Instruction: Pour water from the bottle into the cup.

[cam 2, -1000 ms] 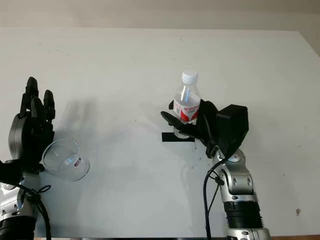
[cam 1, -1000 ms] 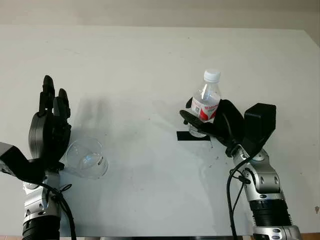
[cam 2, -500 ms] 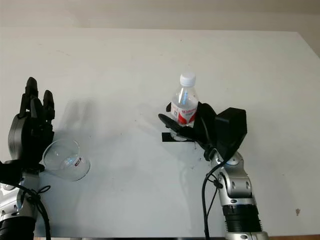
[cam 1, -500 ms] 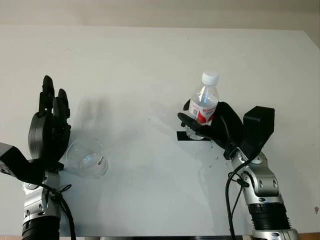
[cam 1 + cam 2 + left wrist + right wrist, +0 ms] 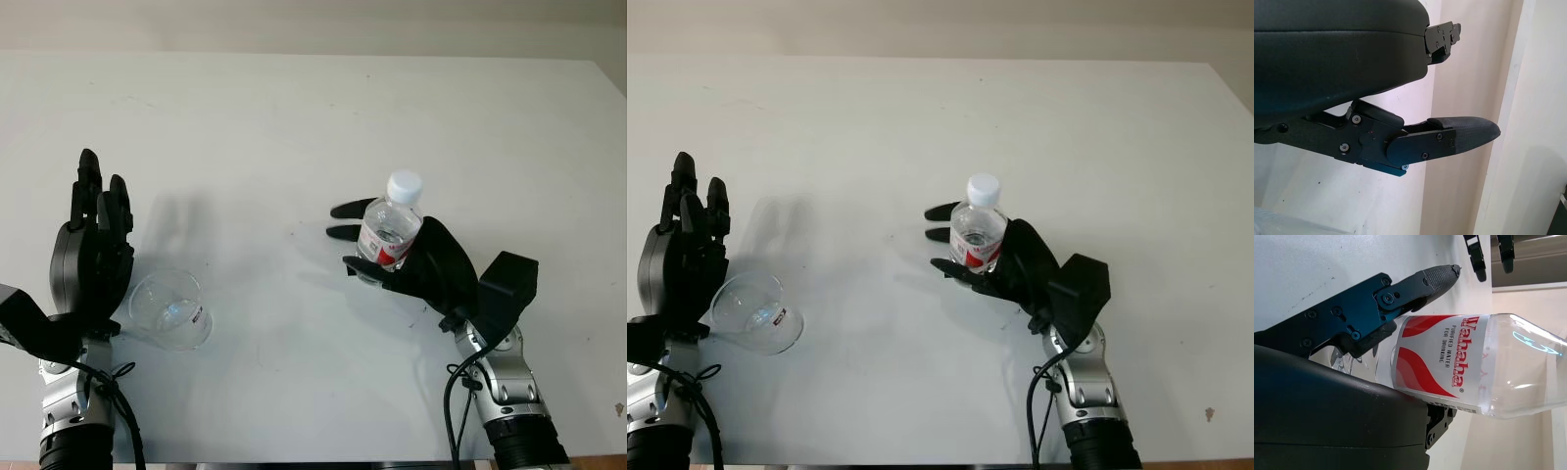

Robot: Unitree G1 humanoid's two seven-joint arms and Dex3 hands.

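White table (image 5: 294, 117) under everything. Right hand (image 5: 411, 262) wraps Wahaha water bottle (image 5: 389, 232), right of table centre; bottle long axis near upright, white cap (image 5: 404, 185) up. Left hand (image 5: 90, 259) open, holding nothing, beside clear cup (image 5: 171, 310); cup upright, mouth up

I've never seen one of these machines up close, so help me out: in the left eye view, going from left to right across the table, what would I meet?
left hand → cup → bottle → right hand
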